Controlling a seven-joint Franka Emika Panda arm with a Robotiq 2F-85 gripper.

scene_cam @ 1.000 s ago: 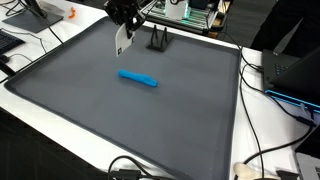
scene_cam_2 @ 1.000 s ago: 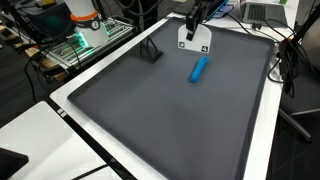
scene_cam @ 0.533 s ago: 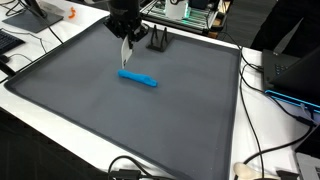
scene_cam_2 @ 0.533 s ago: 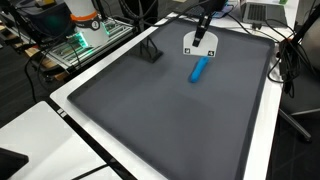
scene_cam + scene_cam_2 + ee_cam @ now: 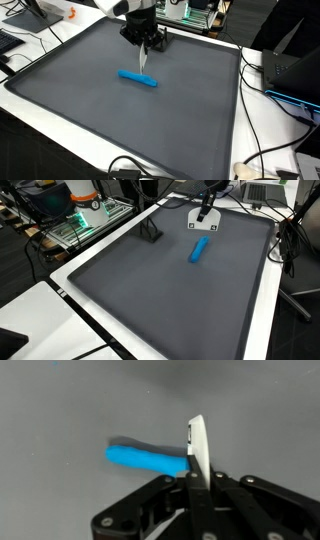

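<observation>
My gripper [image 5: 143,43] hangs over the far part of the dark grey mat [image 5: 100,110], shut on a thin white card [image 5: 142,60] that hangs down from the jaws. In an exterior view the card [image 5: 205,221] shows its flat face with small black marks. A blue cylinder-like object [image 5: 138,78] lies on the mat just below and in front of the card, apart from it. In the wrist view the card [image 5: 196,445] stands edge-on between the closed fingers [image 5: 170,495], with the blue object [image 5: 148,460] behind it.
A small black stand [image 5: 158,41] sits on the mat's far edge, close behind the gripper; it also shows in the other exterior view [image 5: 150,231]. Cables, monitors and electronics surround the white table [image 5: 250,110]. The mat spreads wide in front of the blue object.
The gripper has carried the card a short way over the mat and a little lower, and turned it so it now shows edge-on in one exterior view. The blue object has not moved.
</observation>
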